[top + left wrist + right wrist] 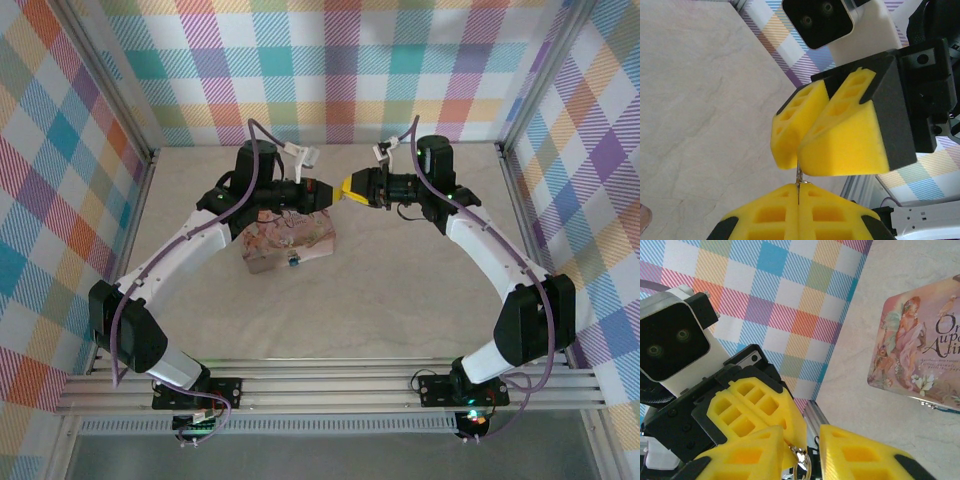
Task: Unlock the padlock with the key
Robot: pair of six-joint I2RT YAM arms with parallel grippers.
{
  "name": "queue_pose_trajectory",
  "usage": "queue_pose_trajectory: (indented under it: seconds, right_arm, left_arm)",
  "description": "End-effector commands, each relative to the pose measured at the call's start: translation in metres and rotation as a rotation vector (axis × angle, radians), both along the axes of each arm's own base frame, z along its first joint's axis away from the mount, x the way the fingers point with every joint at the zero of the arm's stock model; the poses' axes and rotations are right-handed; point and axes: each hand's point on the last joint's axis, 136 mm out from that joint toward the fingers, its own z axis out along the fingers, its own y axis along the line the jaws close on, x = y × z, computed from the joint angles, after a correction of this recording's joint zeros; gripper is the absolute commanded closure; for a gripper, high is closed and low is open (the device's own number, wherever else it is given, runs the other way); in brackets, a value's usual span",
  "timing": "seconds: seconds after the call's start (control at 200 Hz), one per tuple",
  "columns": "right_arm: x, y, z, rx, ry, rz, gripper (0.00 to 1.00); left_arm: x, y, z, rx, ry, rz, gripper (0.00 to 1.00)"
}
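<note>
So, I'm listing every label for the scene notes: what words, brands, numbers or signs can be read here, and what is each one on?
"Or" / "Aupo" / "Atin": three lines of dark ornate lettering on the lid of the pink tin, in the right wrist view. The frame edge cuts each line off, so the reading is uncertain.
In the top external view, the print on the same tin is too small to read.
No other words, brands, numbers or signs can be read.

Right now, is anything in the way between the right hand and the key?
Nothing visible. The key pokes out of the shut left hand, and the right hand sits at its tip, fingers parted, with a silver ring in the gap between them.
</note>
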Motion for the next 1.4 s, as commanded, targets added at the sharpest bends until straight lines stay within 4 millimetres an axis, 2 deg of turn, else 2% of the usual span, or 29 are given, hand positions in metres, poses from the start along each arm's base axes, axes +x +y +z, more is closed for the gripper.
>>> queue_pose_trajectory:
  seconds: [0.0, 0.34, 0.395, 0.415, 0.47, 0.575, 0.595, 0.65, 0.71, 0.935, 1.395]
  right_arm:
    - [-0.001, -0.003, 0.004, 0.016, -0.001, -0.017, 0.79]
    - [-0.003, -0.002, 0.004, 0.026, -0.001, -0.007, 1.00]
    - [-0.005, -0.002, 0.003, 0.021, -0.012, -0.002, 1.00]
    - [-0.005, -0.002, 0.003, 0.019, -0.021, 0.000, 1.00]
    - [-0.007, -0.003, 0.004, 0.004, -0.051, 0.006, 1.00]
    - [-0.013, -0.006, 0.005, -0.052, -0.132, 0.034, 1.00]
    - [-0.015, -0.006, 0.005, -0.065, -0.149, 0.043, 1.00]
    - [-0.019, -0.008, 0.007, -0.098, -0.200, 0.066, 1.00]
    - [-0.023, -0.009, 0.011, -0.116, -0.248, 0.096, 1.00]
    - [-0.024, -0.011, 0.020, -0.059, -0.271, 0.155, 1.00]
    - [-0.029, -0.010, 0.025, -0.026, -0.290, 0.185, 1.00]
  left_arm:
    - [-0.001, -0.002, 0.012, -0.001, -0.050, -0.009, 1.00]
    - [-0.002, -0.003, 0.013, 0.004, -0.064, -0.008, 1.00]
    - [-0.001, -0.002, 0.014, 0.005, -0.063, -0.001, 1.00]
    - [-0.003, -0.001, 0.007, 0.022, -0.033, 0.003, 1.00]
    - [-0.002, 0.001, 0.005, 0.026, -0.018, 0.014, 1.00]
    - [0.001, 0.006, 0.003, -0.001, 0.035, 0.046, 0.78]
    - [0.004, 0.006, 0.008, -0.032, 0.026, 0.050, 0.75]
    - [0.006, 0.009, 0.013, -0.098, 0.049, 0.054, 0.68]
    - [0.007, 0.013, 0.020, -0.179, 0.064, 0.044, 0.65]
    - [-0.003, 0.005, 0.030, -0.302, 0.118, -0.061, 0.68]
    - [-0.014, -0.012, 0.020, -0.293, 0.189, -0.148, 0.74]
